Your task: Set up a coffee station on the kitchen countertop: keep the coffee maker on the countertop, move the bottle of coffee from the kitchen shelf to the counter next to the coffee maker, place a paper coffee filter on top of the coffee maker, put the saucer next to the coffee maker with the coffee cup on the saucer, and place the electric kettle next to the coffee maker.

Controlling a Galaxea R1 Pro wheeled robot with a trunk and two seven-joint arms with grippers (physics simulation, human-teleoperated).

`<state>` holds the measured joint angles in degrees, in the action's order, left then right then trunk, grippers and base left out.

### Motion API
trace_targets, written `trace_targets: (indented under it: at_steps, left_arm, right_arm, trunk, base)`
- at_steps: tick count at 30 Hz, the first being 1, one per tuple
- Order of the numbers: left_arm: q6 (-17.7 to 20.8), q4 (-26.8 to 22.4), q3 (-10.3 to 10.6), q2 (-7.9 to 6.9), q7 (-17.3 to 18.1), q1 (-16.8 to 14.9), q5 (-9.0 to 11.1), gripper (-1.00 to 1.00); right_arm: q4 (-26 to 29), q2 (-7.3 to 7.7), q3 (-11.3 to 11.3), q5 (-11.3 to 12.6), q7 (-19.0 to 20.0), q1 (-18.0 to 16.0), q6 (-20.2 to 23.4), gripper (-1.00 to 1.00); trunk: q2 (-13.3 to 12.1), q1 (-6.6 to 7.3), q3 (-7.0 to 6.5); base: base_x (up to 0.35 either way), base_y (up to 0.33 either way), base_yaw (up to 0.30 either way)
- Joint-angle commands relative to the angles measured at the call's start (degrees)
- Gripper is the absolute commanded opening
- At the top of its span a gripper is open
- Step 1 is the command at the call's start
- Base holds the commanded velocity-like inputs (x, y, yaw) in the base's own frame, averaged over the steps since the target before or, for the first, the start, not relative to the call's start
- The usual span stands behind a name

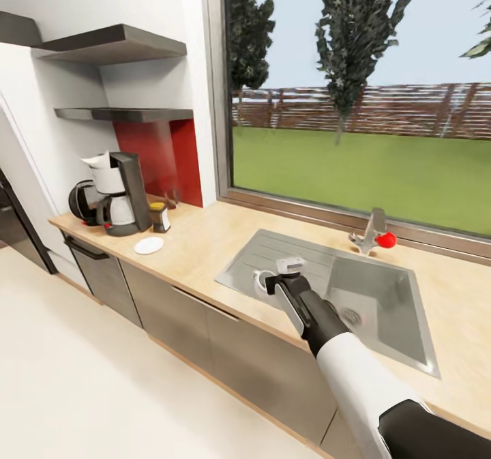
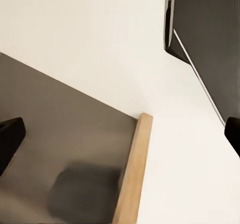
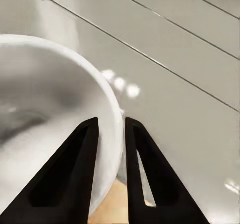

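A white coffee cup [image 1: 261, 281] is held up above the near edge of the steel drainboard [image 1: 273, 251]. My right gripper [image 1: 274, 283] is shut on its rim. In the right wrist view one black finger [image 3: 80, 164] is inside the coffee cup [image 3: 50, 99] and the other is outside the wall, gripper [image 3: 111, 124]. At the counter's far left stand the coffee maker [image 1: 123, 196] with a white paper filter [image 1: 100, 161] on top, the black kettle [image 1: 82, 203] behind it, the coffee bottle [image 1: 159, 217] and the white saucer [image 1: 149, 245]. My left gripper [image 2: 122, 134] is open, with nothing between its fingertips [image 2: 10, 139].
The sink basin [image 1: 382, 295] and faucet [image 1: 372, 230] with a red knob lie right of the cup. Two dark shelves [image 1: 123, 113] hang above the coffee maker. The left wrist view looks down on a wooden counter edge [image 2: 132, 169], grey cabinet front and pale floor.
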<state>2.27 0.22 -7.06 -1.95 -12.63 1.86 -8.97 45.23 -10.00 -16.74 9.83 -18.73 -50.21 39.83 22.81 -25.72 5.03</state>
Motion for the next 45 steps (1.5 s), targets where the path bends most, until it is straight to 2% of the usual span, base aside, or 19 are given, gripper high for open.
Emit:
trace_targets:
  at_steps: [1,40,42,45]
  left_arm:
    - [0.2,0.0,-0.5,0.01,-0.1,0.0,-0.6,1.00]
    - [0.2,0.0,-0.6,-0.07,-0.1,0.0,-0.6,1.00]
    - [0.2,0.0,-0.6,-0.07,-0.1,0.0,-0.6,1.00]
    - [0.2,0.0,-0.6,-0.07,-0.1,0.0,-0.6,1.00]
  right_arm:
    - [0.0,0.00,-0.1,0.5,-0.5,-0.1,0.2,-1.00]
    - [0.0,0.00,-0.2,0.0,-0.8,-0.1,0.3,-1.00]
    - [-0.3,0.00,-0.2,-0.1,-1.4,-0.1,0.3,-1.00]
    - [-1.2,0.00,-0.3,-0.1,-5.7,-0.1,0.3,-1.00]
  trunk:
    - [0.1,-0.06,0.11]
    - [0.1,-0.06,0.11]
    - [0.1,-0.06,0.11]
    - [0.1,-0.06,0.11]
  base:
    - [0.233,0.277,0.000]
    - [0.209,0.280,0.000]
    - [0.184,0.284,0.000]
    - [0.183,0.284,0.000]
